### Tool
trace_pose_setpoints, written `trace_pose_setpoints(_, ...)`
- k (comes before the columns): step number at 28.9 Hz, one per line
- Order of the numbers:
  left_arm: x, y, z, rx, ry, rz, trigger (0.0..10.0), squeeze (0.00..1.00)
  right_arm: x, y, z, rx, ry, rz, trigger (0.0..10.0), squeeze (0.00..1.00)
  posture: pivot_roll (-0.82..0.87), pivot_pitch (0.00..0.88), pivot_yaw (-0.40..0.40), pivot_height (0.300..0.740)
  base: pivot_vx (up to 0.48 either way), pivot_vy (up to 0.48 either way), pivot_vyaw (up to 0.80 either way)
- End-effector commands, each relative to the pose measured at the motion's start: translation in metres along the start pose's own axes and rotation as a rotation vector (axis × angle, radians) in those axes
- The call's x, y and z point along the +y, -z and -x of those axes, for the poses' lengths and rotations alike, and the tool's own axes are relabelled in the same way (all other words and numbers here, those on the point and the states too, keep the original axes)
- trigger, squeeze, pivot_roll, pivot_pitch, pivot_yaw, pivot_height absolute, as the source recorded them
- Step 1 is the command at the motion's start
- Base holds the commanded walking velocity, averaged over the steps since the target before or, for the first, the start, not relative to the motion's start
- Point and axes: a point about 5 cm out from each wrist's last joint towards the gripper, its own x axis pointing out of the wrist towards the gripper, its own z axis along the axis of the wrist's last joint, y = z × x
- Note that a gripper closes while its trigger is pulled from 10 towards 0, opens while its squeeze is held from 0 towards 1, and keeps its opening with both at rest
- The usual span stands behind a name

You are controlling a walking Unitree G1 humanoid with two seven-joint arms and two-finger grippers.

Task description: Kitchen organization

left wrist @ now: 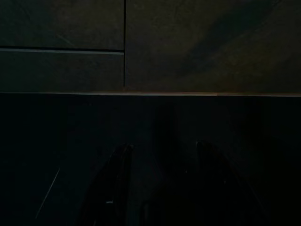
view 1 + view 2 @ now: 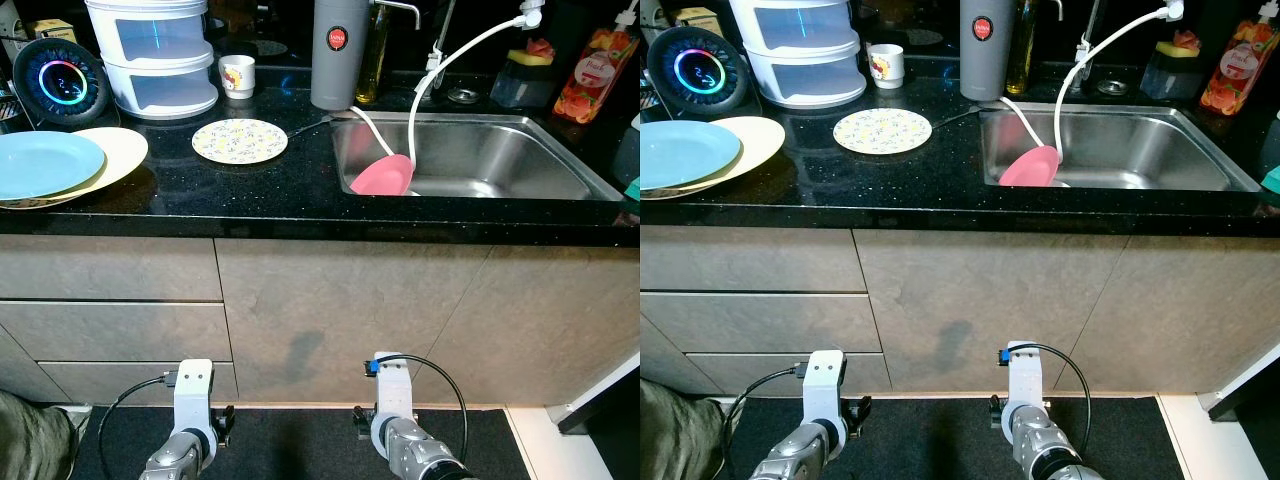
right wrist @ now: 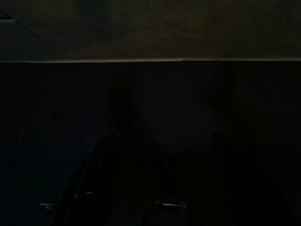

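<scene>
Claw states cannot quite be told in the dark wrist views, though the left claw (image 1: 160, 188) seems parted, both arms hanging low before the cabinets, well below the pink plate (image 2: 383, 175) leaning at the sink's (image 2: 560, 160) left edge, nearer the right claw (image 3: 155, 188).

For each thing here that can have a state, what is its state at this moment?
Blue plate: stacked on the cream plate.
Floral plate: flat on the black counter.
Pink plate: tilted, leaning inside the sink.
Cup: upright.
Grey thermos: upright, closed.
Round display: lit.
Drawers: shut.
Left gripper: open, hanging low.
Right gripper: hanging low.
</scene>
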Motion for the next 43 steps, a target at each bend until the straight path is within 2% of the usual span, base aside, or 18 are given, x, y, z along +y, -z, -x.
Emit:
trace_pose_setpoints(1, -0.0014, 0.0135, 0.0025, 0.048, -0.001, 0.003, 10.0, 0.0, -0.0014, 0.0115, 0.0009, 0.042, 0.002, 0.011, 10.0, 0.0, 0.02, 0.108, -0.024, 0.74, 0.0, 0.0, 0.0)
trace_pose_setpoints(43, -0.0018, 0.0145, 0.0027, 0.051, -0.003, 0.001, 10.0, 0.0, -0.0007, 0.0126, 0.001, 0.049, -0.009, 0.018, 10.0, 0.0, 0.02, 0.107, -0.028, 0.74, 0.0, 0.0, 0.0)
